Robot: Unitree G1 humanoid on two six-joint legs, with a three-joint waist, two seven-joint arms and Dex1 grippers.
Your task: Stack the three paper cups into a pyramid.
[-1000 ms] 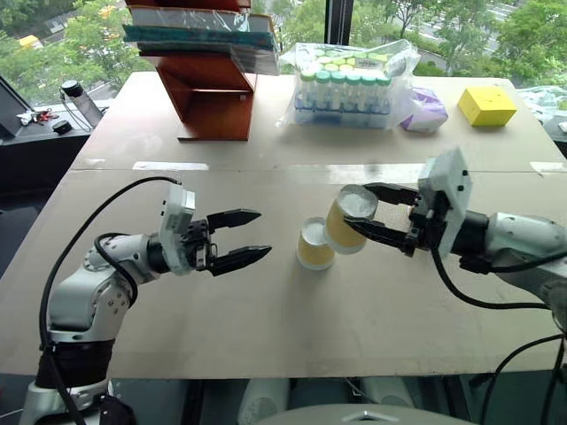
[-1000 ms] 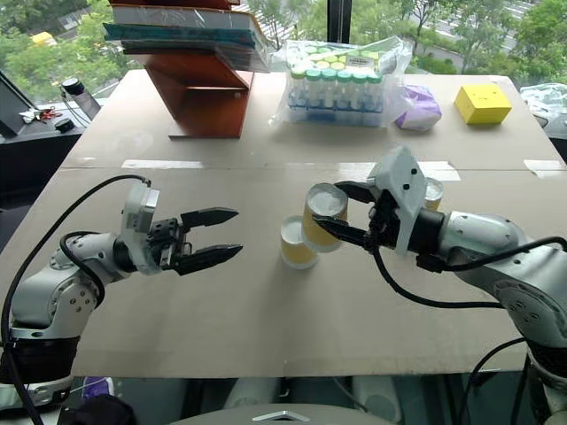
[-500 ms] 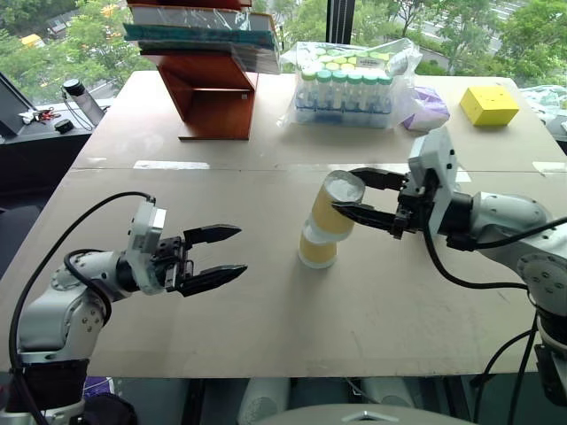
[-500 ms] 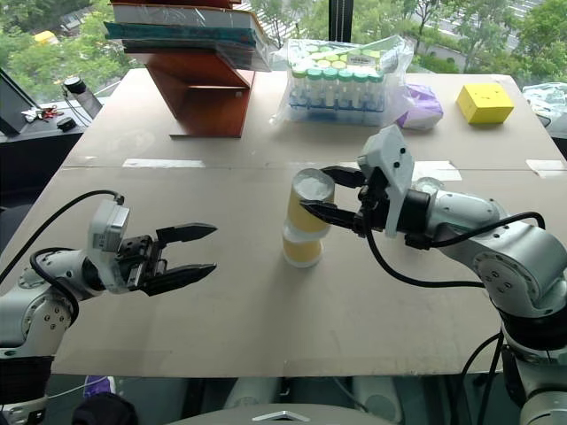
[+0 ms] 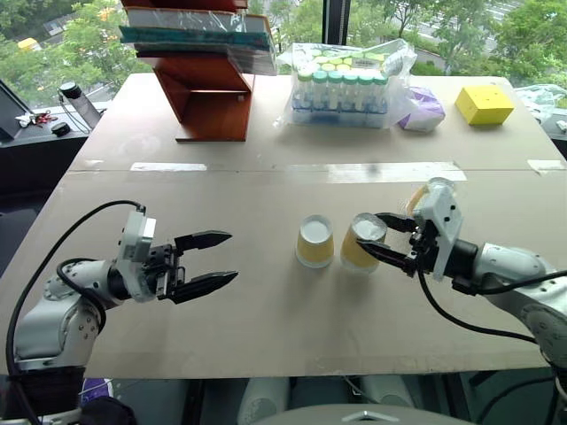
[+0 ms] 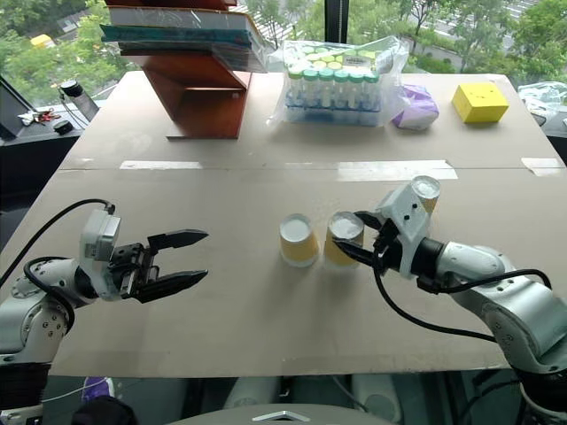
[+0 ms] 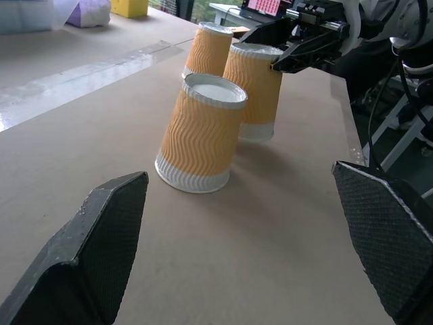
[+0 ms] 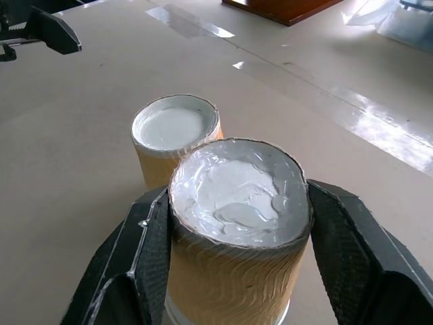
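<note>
So, right gripper (image 5: 383,239) clamped on an upside-down wavy yellow-orange cup (image 5: 358,248) beside another cup (image 5: 314,242) mid-table, bare tabletop (image 5: 266,310) around, left gripper (image 5: 220,259) wide open, empty

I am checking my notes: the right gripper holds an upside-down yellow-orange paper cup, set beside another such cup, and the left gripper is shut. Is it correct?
One mistake: the left gripper is open, as the left eye view shows. The right gripper does hold an upside-down yellow-orange paper cup beside another such cup.

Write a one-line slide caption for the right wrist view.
Right gripper clamps an upside-down paper cup beside a second upside-down cup on the brown table.
</note>
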